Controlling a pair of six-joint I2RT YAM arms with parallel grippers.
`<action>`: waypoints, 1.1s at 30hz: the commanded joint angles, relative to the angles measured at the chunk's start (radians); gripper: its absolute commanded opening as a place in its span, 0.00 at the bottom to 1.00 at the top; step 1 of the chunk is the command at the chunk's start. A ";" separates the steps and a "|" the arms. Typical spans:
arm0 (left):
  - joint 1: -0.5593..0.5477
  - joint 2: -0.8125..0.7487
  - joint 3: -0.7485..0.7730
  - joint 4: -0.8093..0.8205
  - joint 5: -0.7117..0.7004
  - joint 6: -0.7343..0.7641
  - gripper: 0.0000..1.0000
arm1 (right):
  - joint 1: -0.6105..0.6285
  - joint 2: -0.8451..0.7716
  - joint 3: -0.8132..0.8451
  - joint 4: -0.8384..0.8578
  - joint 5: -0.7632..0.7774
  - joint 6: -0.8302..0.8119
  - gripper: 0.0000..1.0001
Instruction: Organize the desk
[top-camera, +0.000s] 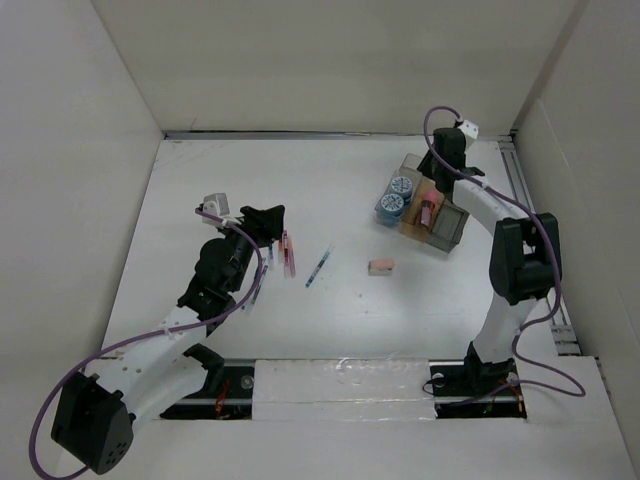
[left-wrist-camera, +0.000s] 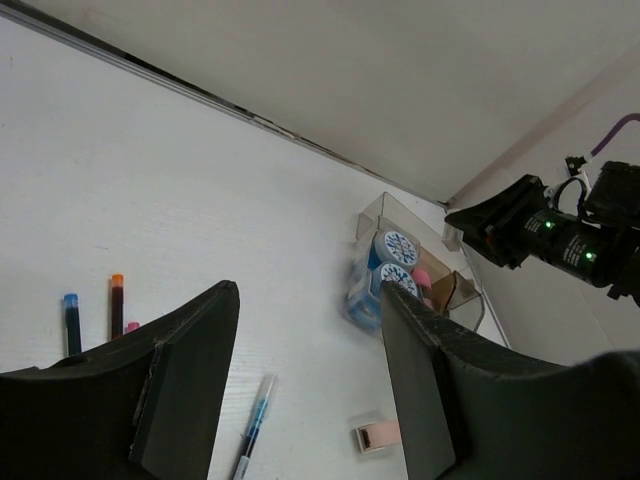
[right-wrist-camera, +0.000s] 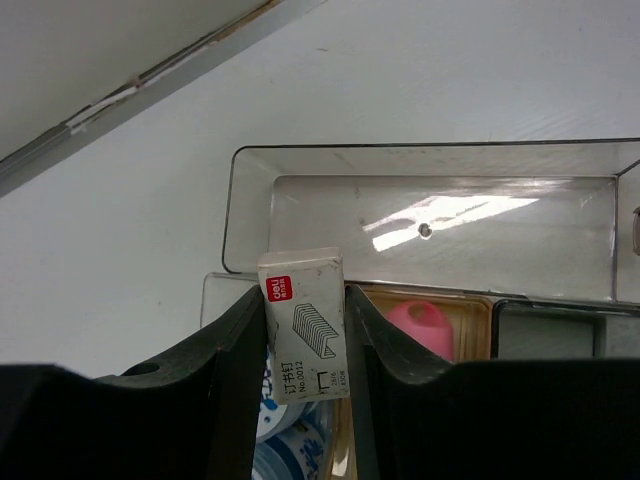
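The desk (top-camera: 400, 320) fills the top view as a white rectangle. Its loose clutter sits in the middle and the clear organizer (top-camera: 447, 232) sits toward its 1 o'clock corner.

The right gripper (right-wrist-camera: 305, 300) is above the far end of that organizer, much nearer to it than the left arm is. It is closed on a small white staple box (right-wrist-camera: 303, 340), which stands upright between the two fingers with its printed face to the wrist camera.

From the gripper, the organizer's long clear compartment (right-wrist-camera: 440, 215) lies directly ahead at 12 o'clock. It looks bare, and its long axis runs 9 to 3 across the wrist view, so it is crosswise to the box's long axis. I judge the coming move depends on this: carry the box forward over the near wall and lower it, perhaps turning it to lie along the trough.

The blue tape rolls (top-camera: 397, 195) and a pink item (right-wrist-camera: 425, 325) fill the compartments just under and beside the fingers. They could catch the box if it comes down short.

The left gripper (left-wrist-camera: 308, 295) is partly open and empty, over the desk's left-centre. A cluster of pens (top-camera: 288, 252) lies just at its 4 o'clock in the top view. A blue pen (top-camera: 319, 266) lies beyond them, its axis running roughly 1 to 7. A small pink block (top-camera: 380, 266) sits further toward 3 o'clock, apart from everything else. Nothing stands between either arm and its nearest items.
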 joint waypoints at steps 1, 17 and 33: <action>0.002 -0.012 0.003 0.038 0.000 0.016 0.54 | 0.006 0.025 0.093 -0.017 0.021 -0.014 0.24; 0.002 0.002 0.006 0.038 0.000 0.018 0.54 | -0.070 0.222 0.282 -0.071 0.016 -0.042 0.34; 0.002 -0.009 0.003 0.041 0.006 0.018 0.54 | 0.040 -0.065 -0.017 0.010 0.030 0.001 0.18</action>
